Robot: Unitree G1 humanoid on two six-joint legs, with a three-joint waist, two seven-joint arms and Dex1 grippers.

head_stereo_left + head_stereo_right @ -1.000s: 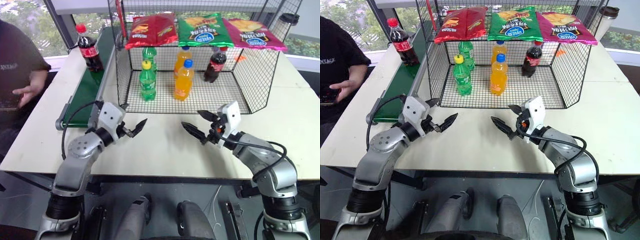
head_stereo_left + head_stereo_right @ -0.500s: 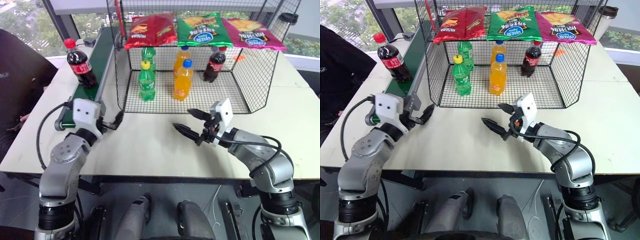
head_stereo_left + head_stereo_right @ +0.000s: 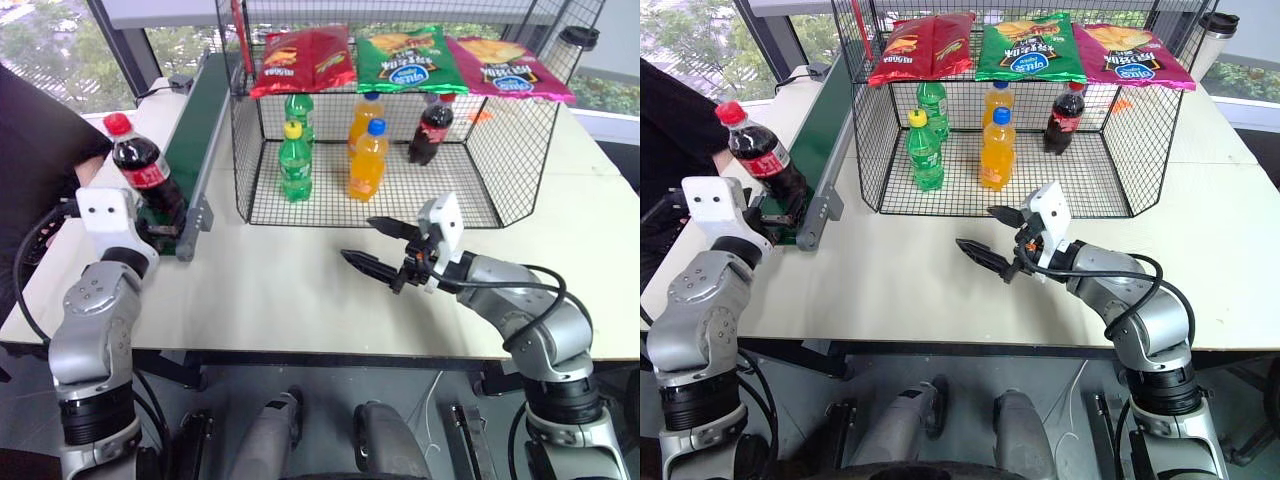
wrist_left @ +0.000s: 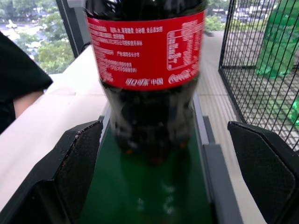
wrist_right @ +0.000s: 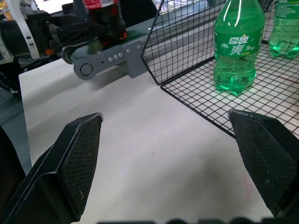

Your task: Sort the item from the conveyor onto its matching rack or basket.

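Note:
The item, a cola bottle (image 3: 140, 172) with a red cap and red label, stands upright at the near end of the dark-green conveyor (image 3: 205, 100). My left gripper (image 3: 158, 232) sits low at that belt end, open and pointing at the bottle. In the left wrist view the bottle (image 4: 148, 70) stands in line with the gap between the black fingers (image 4: 77, 158), touching neither. My right gripper (image 3: 357, 240) hovers open and empty over the table in front of the black wire basket (image 3: 510, 150).
Inside the basket stand green soda bottles (image 3: 294, 160), orange soda bottles (image 3: 367, 160) and another cola bottle (image 3: 431, 130). Three snack bags (image 3: 405, 58) lie on top of it. A person's dark sleeve (image 3: 40, 115) is at the left, beside the conveyor.
The cola bottle has ridden down the belt to its near end. My left gripper has swung left from the table's middle to the belt end, facing the bottle. The right gripper has hardly moved.

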